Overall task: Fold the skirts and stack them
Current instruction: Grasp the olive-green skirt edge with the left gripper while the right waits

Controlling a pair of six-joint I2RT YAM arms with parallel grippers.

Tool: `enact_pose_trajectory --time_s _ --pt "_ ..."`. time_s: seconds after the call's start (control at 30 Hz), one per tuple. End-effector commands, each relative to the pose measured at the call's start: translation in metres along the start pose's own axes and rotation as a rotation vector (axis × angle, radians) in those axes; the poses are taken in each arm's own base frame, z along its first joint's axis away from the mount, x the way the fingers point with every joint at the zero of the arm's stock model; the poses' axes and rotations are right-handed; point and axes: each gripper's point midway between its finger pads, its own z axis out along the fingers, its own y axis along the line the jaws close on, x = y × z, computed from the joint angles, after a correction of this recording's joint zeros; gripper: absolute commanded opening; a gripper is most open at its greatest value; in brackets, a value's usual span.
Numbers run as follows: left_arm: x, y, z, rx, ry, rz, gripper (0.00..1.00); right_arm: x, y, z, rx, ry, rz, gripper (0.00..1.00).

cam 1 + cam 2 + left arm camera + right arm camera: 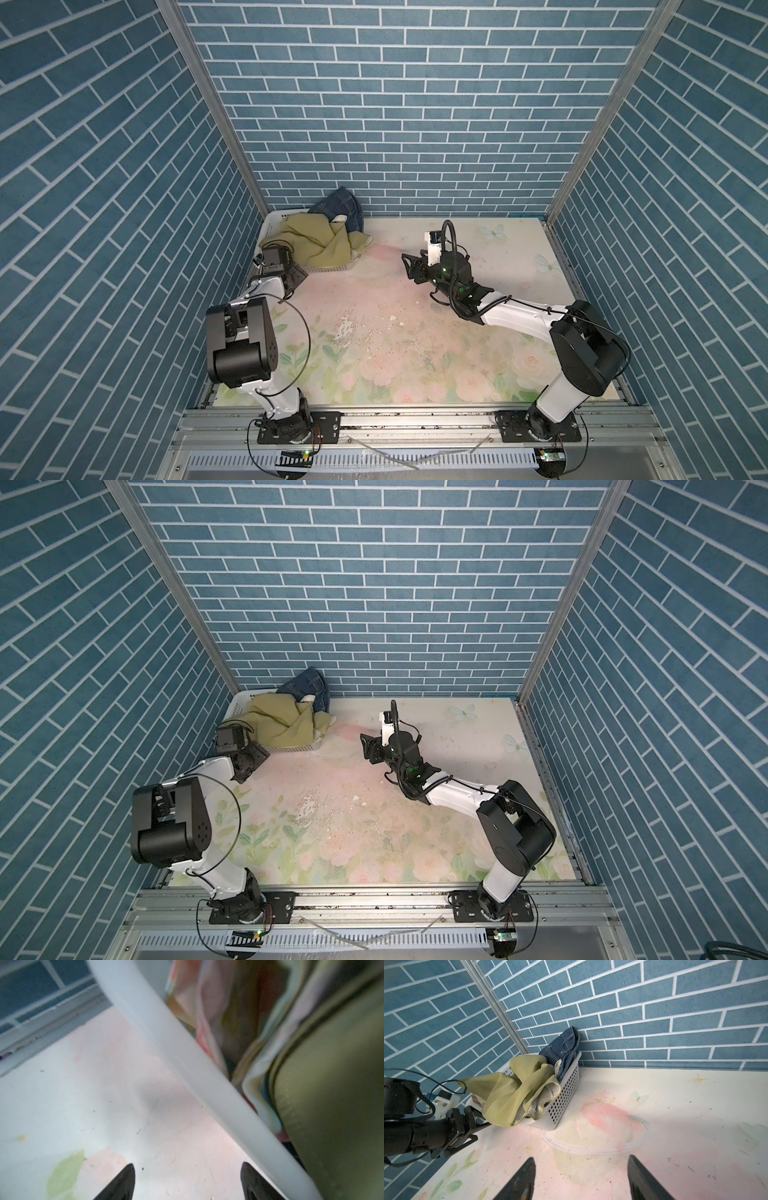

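Note:
The skirts lie bunched in a white perforated basket (328, 269) (291, 748) (566, 1093) at the back left corner. An olive-green skirt (316, 241) (278, 723) (508, 1095) (332, 1105) spills over the front rim. A denim skirt (340, 205) (309, 685) (564, 1047) leans on the wall behind it. Pastel flowered cloth (207, 1012) shows under the olive one. My left gripper (296, 277) (249, 763) (187, 1167) is open and empty, low beside the basket rim (187, 1053) under the hanging olive hem. My right gripper (409, 268) (368, 750) (581, 1159) is open and empty above the table, facing the basket.
Only flat marks show on the flowered tabletop (395, 332) between my right gripper and the basket. Blue brick walls close in the back and both sides. White flakes (345, 328) dot the table's middle.

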Motion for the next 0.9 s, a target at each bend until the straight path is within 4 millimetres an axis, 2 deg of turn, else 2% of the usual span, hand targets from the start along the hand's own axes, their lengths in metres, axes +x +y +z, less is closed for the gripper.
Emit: enact_pose_trajectory --time_s 0.0,0.13,0.23,0.37,0.5,0.6,0.7,0.8,0.87 --pt "-0.030 -0.007 -0.003 -0.020 -0.060 0.004 0.82 -0.002 0.002 -0.010 -0.012 -0.004 -0.048 0.69" --pt "-0.045 -0.010 0.002 -0.050 -0.067 0.019 0.82 0.002 0.001 -0.013 -0.004 0.024 -0.063 0.69" --pt "-0.045 -0.018 -0.001 -0.019 -0.056 0.020 0.81 0.007 0.000 -0.012 0.002 0.052 -0.071 0.69" --pt "-0.026 -0.021 -0.020 0.020 -0.064 0.039 0.81 0.012 0.002 -0.006 -0.009 0.079 -0.064 0.69" --pt "0.007 -0.028 -0.046 0.063 -0.070 0.103 0.80 0.015 0.006 0.000 -0.027 0.094 -0.042 0.68" --pt "0.031 -0.046 -0.070 0.104 -0.087 0.198 0.80 0.019 0.004 0.001 -0.024 0.105 -0.034 0.68" --pt "0.046 -0.072 -0.093 0.160 -0.108 0.319 0.81 0.022 0.003 0.000 -0.018 0.117 -0.033 0.68" --pt "0.050 -0.096 -0.110 0.166 -0.138 0.450 0.82 0.024 0.002 -0.002 -0.014 0.121 -0.033 0.67" --pt "0.046 -0.109 -0.113 0.155 -0.148 0.509 0.83 0.024 0.001 -0.004 -0.011 0.121 -0.032 0.67"
